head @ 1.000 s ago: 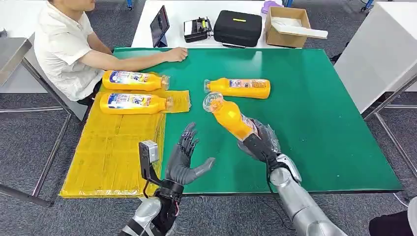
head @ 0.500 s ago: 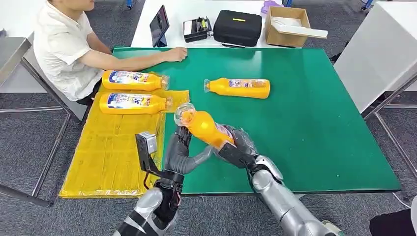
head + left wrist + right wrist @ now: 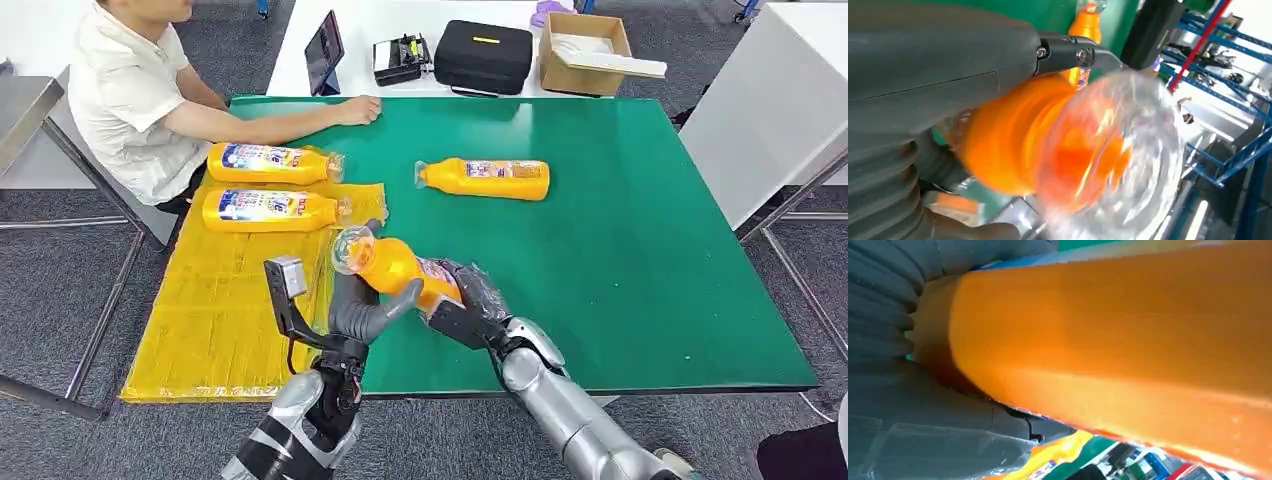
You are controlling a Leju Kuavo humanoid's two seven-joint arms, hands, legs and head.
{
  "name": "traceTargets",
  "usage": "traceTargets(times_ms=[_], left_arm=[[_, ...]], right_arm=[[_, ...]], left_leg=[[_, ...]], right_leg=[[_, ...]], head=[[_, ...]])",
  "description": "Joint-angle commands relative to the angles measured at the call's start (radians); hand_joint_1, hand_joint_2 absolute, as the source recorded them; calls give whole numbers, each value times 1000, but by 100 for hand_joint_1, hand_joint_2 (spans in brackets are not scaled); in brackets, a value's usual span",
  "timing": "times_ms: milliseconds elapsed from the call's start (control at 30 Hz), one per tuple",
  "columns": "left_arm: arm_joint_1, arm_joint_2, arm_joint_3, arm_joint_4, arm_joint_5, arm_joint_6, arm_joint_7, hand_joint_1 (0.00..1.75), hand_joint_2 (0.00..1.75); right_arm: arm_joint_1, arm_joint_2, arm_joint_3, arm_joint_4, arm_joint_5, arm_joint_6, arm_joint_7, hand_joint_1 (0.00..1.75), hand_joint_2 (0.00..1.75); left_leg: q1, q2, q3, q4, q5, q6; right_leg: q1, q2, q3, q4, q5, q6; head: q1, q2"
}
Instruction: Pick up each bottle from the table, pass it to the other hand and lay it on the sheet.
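An orange bottle with a clear cap is held above the table's front edge, cap pointing toward the yellow sheet. My right hand grips its lower body. My left hand holds its thumb and fingers open around the neck end; the left wrist view shows that bottle close up with a finger across it. In the right wrist view the bottle lies against my palm. Two more bottles lie on the sheet. Another bottle lies on the green table.
A person sits at the far left, one hand resting on the table's back edge. Behind the table a white desk carries a tablet, a black case and a cardboard box.
My right hand carried the bottle left and toward me. My left hand, open a second ago, is still open around the bottle's neck end.
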Motion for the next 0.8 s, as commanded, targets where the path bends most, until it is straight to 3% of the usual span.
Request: traceTargets(times_ms=[33, 167, 233, 333, 367, 400, 533, 733, 800], left_arm=[[-58, -12, 49, 114, 89, -94, 48, 0, 175], [-74, -17, 41, 99, 44, -57, -9, 0, 175], [-72, -29, 68, 102, 103, -76, 46, 0, 175], [-86, -25, 72, 119, 89, -57, 18, 0, 175], [-92, -27, 74, 137, 96, -55, 22, 9, 175], [-95, -30, 78, 148, 103, -65, 17, 175, 175], [-88, -31, 73, 139, 85, -83, -23, 175, 175], [-58, -31, 75, 40, -19, 46, -118, 175, 175], [-57, -27, 77, 36, -29, 67, -123, 175, 175]], right_arm=[[-47, 4, 70, 27, -13, -6, 0, 175, 175], [-34, 3, 86, 12, -18, -1, 2, 175, 175], [-32, 8, 85, 9, -29, 3, 5, 175, 175], [-32, 12, 86, 13, -38, 4, 14, 175, 175], [-28, 12, 83, 10, -50, 10, 12, 175, 175], [-25, 13, 78, 6, -66, 19, 6, 175, 175], [-19, 11, 58, -7, -109, 41, -4, 175, 175], [1, 13, 35, -43, -169, 75, -7, 175, 175], [-6, 19, 36, -31, -172, 76, -6, 162, 175]], left_leg=[[1, 3, 3, 0, -2, -1], [2, 4, 4, 2, -3, -1], [2, 2, 3, 2, -3, -1], [1, 2, 2, 1, -1, -1], [1, 2, 1, 1, -1, -1], [1, 3, 3, 1, -2, -1], [1, 2, 3, 1, -2, -1], [1, 1, 2, 1, -2, -1], [1, 3, 4, 1, -3, -1]], right_leg=[[2, 1, 3, 0, -1, -4], [2, 2, 4, 0, -2, -5], [2, 0, 4, 1, -2, -5], [2, 1, 2, 0, -1, -4], [1, 1, 2, 0, 0, -3], [2, 1, 3, 0, -1, -4], [2, 1, 3, 0, -1, -4], [2, 0, 2, 0, -1, -4], [2, 2, 4, 0, -2, -5]], head=[[0, 0], [0, 0], [0, 0], [0, 0], [0, 0], [0, 0], [0, 0], [0, 0], [0, 0]])
